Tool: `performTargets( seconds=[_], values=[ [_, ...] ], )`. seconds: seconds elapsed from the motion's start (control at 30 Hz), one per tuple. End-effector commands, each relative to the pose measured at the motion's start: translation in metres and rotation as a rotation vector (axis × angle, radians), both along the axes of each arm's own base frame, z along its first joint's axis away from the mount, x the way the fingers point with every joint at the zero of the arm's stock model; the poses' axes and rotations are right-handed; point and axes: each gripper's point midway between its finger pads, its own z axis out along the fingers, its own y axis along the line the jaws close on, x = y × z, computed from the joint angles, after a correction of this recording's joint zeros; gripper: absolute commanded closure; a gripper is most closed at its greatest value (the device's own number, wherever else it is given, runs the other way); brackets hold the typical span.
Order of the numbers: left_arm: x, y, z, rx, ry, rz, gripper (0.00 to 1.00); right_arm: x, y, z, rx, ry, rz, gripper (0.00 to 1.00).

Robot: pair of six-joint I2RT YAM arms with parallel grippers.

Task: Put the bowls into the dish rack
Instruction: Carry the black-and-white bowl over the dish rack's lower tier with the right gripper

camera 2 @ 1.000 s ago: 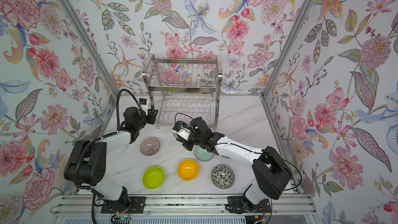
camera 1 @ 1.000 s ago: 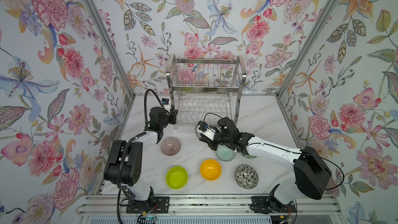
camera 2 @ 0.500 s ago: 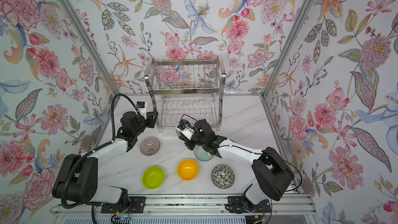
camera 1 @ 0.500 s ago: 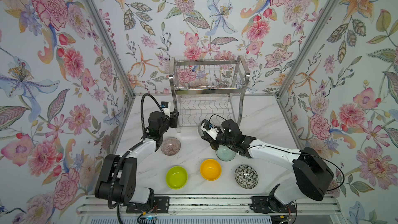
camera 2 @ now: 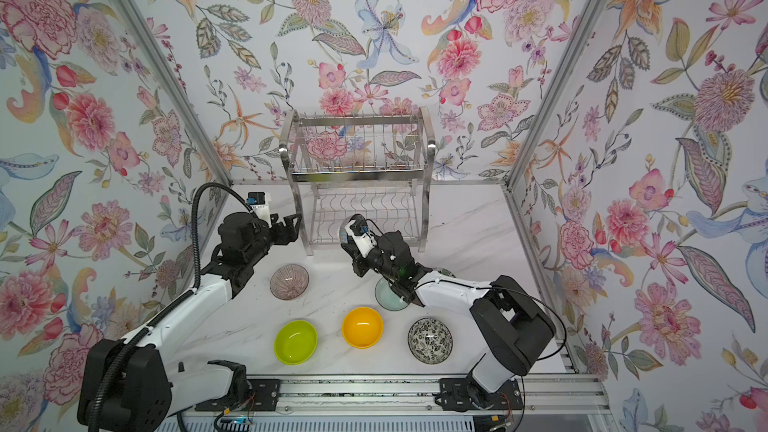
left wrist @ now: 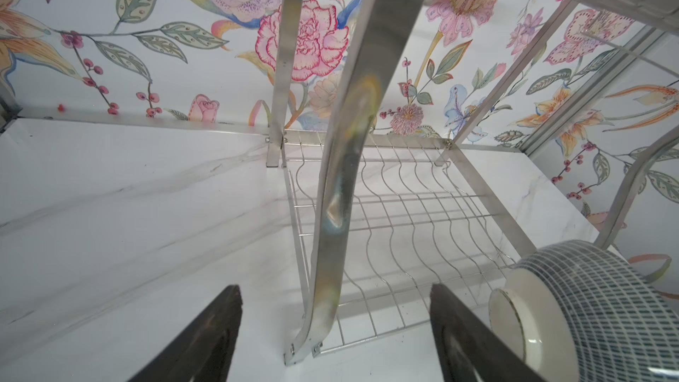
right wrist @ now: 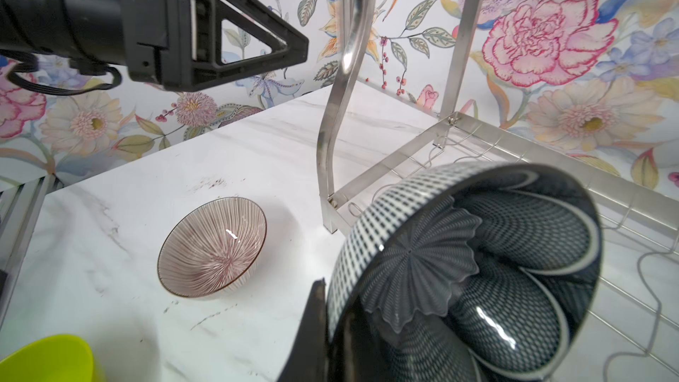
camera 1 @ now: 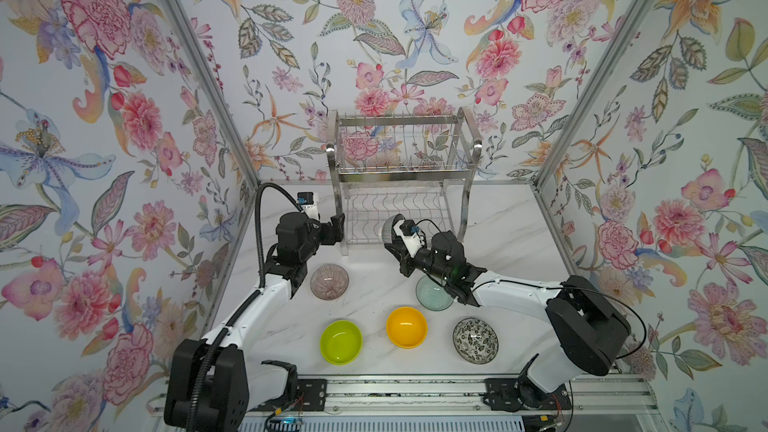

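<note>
The dish rack [camera 1: 402, 168] [camera 2: 356, 162] stands at the back of the table. My left gripper [camera 1: 338, 224] [left wrist: 336, 336] is open, its fingers on either side of the rack's front left post [left wrist: 341, 185] without touching it. My right gripper [camera 1: 395, 245] [right wrist: 338, 339] is shut on the rim of the dark navy flower bowl [camera 1: 390, 229] [right wrist: 477, 277] [left wrist: 588, 306], held on edge at the front of the lower tier. On the table lie the pinkish-brown ribbed bowl [camera 1: 329, 281] [right wrist: 213, 248], lime green bowl [camera 1: 340, 342], orange-yellow bowl [camera 1: 406, 327], black-and-white floral bowl [camera 1: 475, 340] and pale mint bowl [camera 1: 430, 296], partly under my right arm.
Flowered walls close in the white marble table [camera 1: 374, 268] on three sides. An aluminium rail [camera 1: 395, 392] with both arm bases runs along the front edge. The rack's upper tier [camera 2: 357, 147] overhangs the lower wavy wire slots [left wrist: 404, 214].
My left gripper has opened and let go of the rack's front left post. The rack sits slightly nearer the front. My right gripper has carried the navy bowl towards the lower tier.
</note>
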Motion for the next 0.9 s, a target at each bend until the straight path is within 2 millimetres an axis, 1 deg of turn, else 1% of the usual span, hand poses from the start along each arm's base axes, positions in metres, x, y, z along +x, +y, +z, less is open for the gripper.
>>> performTargets(
  seconds=[0.0, 0.07, 0.2, 0.3, 0.5, 0.63, 0.87],
  values=[
    [-0.014, 0.009, 0.003, 0.09, 0.07, 0.019, 0.09, 0.016, 0.002, 0.038, 0.177, -0.06, -0.08, 0.93],
    [-0.018, 0.01, 0.004, 0.109, 0.092, 0.007, 0.06, 0.021, 0.003, 0.039, 0.206, -0.056, -0.104, 0.93],
    [-0.027, 0.004, 0.006, 0.113, 0.118, -0.041, 0.03, 0.033, 0.008, 0.042, 0.258, -0.034, -0.149, 0.93],
    [-0.031, 0.004, 0.005, 0.122, 0.12, -0.05, 0.02, 0.042, 0.009, 0.04, 0.306, -0.006, -0.183, 0.93],
    [-0.031, 0.011, 0.009, 0.129, 0.087, -0.016, 0.01, 0.061, 0.014, 0.042, 0.426, 0.051, -0.213, 0.93],
    [-0.031, 0.011, 0.007, 0.11, 0.071, -0.016, 0.01, 0.075, 0.02, 0.043, 0.524, 0.121, -0.2, 0.93],
    [-0.031, 0.01, -0.001, 0.092, 0.072, -0.025, 0.01, 0.103, 0.029, 0.042, 0.692, 0.284, -0.122, 0.92]
  ],
)
